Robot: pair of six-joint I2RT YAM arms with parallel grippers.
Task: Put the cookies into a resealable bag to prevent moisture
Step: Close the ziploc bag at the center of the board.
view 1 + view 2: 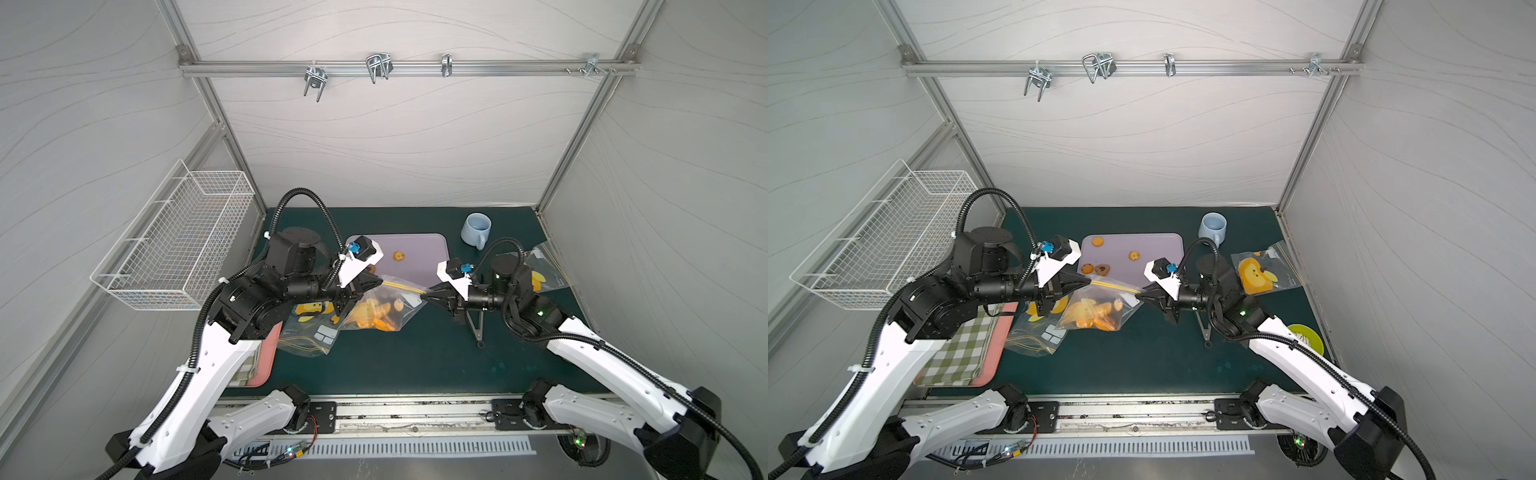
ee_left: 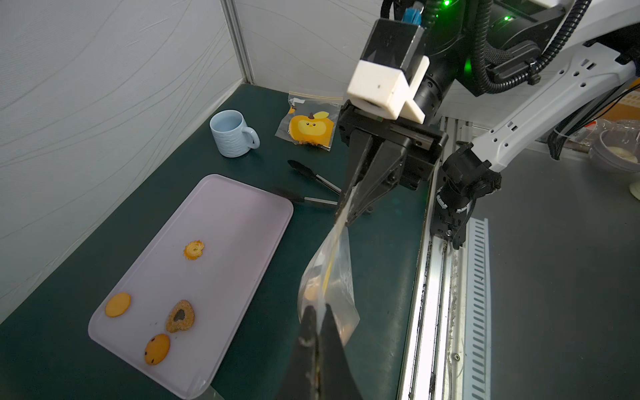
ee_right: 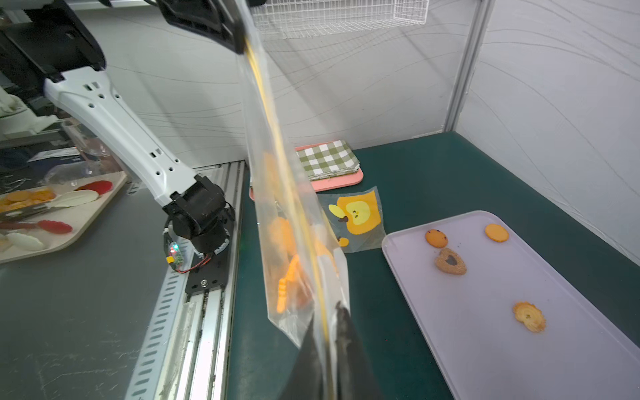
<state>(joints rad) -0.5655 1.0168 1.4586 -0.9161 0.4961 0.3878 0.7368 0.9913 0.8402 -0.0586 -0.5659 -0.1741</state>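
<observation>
Clear bag (image 1: 1100,297) of cookies (image 1: 1092,318) | hangs between both | left pincer (image 1: 1090,282), right pincer (image 1: 1139,294) clamp its zip ends

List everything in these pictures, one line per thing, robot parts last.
clear resealable plastic bag: one, yellow zip strip, stretched between both grippers.
bagged cookies: several, orange, inside that bag.
loose cookies: four, orange to brown, on the lilac tray.
pale lilac rectangular tray: one, back middle of the green mat.
pale blue mug: one, back right.
apple-printed bags: at least two, orange print, one at the right, one under the left arm.
black-tipped tongs: one, near the right gripper.
green checked cloth: one, on a pink tray, left.
lime green dish: one, partly under the right arm.
white wire basket: one, left wall.
left gripper: black, shut on the bag.
right gripper: black, shut on the bag.
</observation>
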